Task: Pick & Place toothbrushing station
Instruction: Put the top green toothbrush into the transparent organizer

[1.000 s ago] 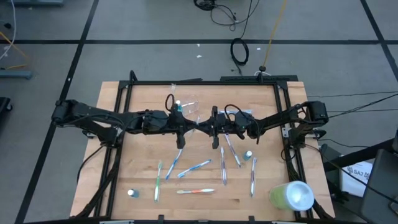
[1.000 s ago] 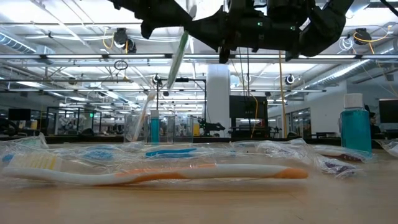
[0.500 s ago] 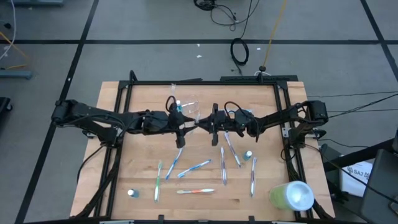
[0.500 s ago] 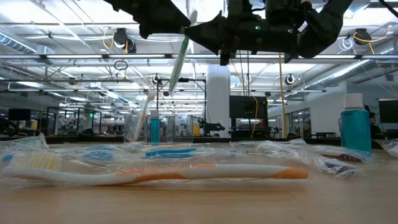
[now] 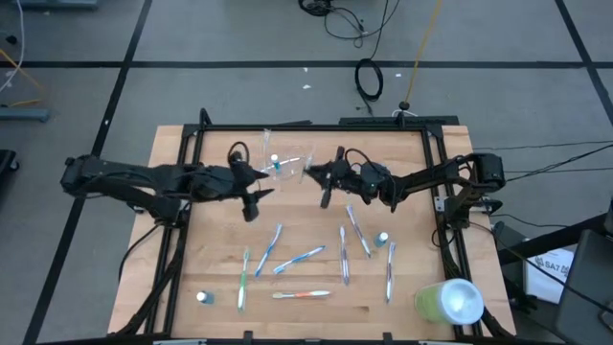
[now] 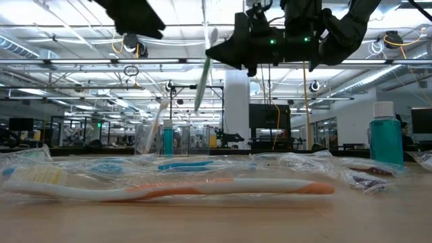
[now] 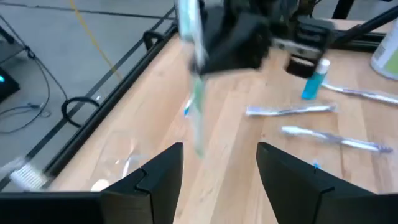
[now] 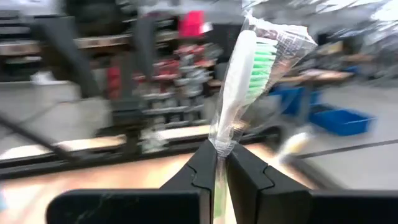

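My right gripper [image 5: 318, 178] hovers over the table's middle, shut on a wrapped toothbrush [image 6: 202, 77] with green bristles [image 8: 261, 59]. My left gripper [image 7: 217, 186] stands open and holds nothing, a short way toward the table's left [image 5: 255, 198], facing that brush [image 7: 196, 99]. A clear cup [image 5: 289, 163] with a blue-and-white tube [image 5: 275, 163] beside it sits just beyond the grippers. Several more toothbrushes [image 5: 299, 259] lie flat and small white-capped tubes [image 5: 382, 238] stand upright on the wood nearer the front edge. My right gripper pinches the toothbrush just below its head [image 8: 219, 148] between its two fingertips, wrapper and all. The fingers come about level from the table's right. The brush hangs nearly upright with its head up and its green handle [image 6: 199, 98] below the fingers, clear of the table.
A large lime-green cylinder with a white end [image 5: 448, 300] lies at the front right corner. A black frame [image 5: 316, 126] borders the wooden top. In the low view an orange-and-white brush [image 6: 175, 189] and clear wrappers lie across the near table.
My left gripper has opened, let go of the hanging toothbrush and drawn back toward the table's left edge. My right gripper has stayed shut on the brush and shifted slightly toward the far edge. The brush still hangs clear of the table.
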